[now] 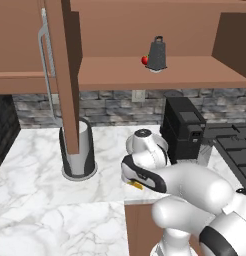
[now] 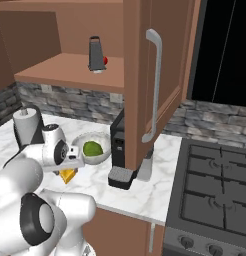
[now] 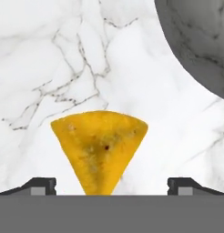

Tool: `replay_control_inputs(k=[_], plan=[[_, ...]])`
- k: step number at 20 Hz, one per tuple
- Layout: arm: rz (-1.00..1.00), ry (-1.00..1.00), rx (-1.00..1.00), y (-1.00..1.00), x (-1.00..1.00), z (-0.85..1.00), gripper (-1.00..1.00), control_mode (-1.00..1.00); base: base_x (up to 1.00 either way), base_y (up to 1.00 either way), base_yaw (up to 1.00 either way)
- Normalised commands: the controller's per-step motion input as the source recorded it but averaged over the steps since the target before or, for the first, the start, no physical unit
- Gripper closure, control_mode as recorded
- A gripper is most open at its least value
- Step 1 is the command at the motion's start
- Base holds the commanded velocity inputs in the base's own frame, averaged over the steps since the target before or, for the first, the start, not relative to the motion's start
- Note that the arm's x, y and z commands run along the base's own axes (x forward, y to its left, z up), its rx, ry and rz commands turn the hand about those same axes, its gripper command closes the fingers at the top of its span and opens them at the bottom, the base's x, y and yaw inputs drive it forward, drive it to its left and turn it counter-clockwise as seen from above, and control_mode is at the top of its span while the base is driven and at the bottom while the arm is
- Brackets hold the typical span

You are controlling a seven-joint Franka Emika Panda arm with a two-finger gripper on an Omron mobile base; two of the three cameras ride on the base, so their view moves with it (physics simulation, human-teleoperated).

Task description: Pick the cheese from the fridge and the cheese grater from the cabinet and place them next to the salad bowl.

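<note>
The yellow-orange cheese [image 3: 100, 145] wedge lies on the white marble counter, its tip pointing toward the hand. My gripper [image 3: 112, 185] hangs just above it, open, with the fingertips [image 3: 41, 185] spread wide on either side and not touching it. From the right base view the cheese [image 2: 69, 175] sits just left of the salad bowl [image 2: 85, 137], under the hand. The bowl's grey wall [image 3: 200, 41] shows close by in the hand view. The dark grey cheese grater [image 1: 156, 54] stands upright on the shelf of the open brown cabinet [image 1: 65, 75], also seen as grater [image 2: 96, 54].
A small red tomato [image 1: 144, 60] sits beside the grater. A black coffee machine [image 2: 120, 145] stands right of the bowl, and a tall grey cylinder [image 1: 79, 150] to the left. The swung-out cabinet door [image 2: 155, 75] hangs over the counter. A stove [image 2: 215, 190] lies at the right.
</note>
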Motion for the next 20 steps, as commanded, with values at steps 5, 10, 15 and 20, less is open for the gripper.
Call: replay_control_inputs(k=[5, 10, 15, 20], plan=[[-0.05, 0.0, 0.0, -0.08, -0.09, 0.38, -1.0, -1.0, 0.0, 0.0, 0.0], [-0.07, 0.0, 0.0, -0.15, -0.11, 0.41, -1.0, -1.0, 0.0, 0.0, 0.0], [-0.05, -0.03, 0.02, -0.14, -0.17, 0.42, -1.0, -1.0, 0.0, 0.0, 0.0], [-0.05, -0.02, 0.05, -0.16, -0.23, 0.44, -1.0, -1.0, 0.0, 0.0, 0.0]])
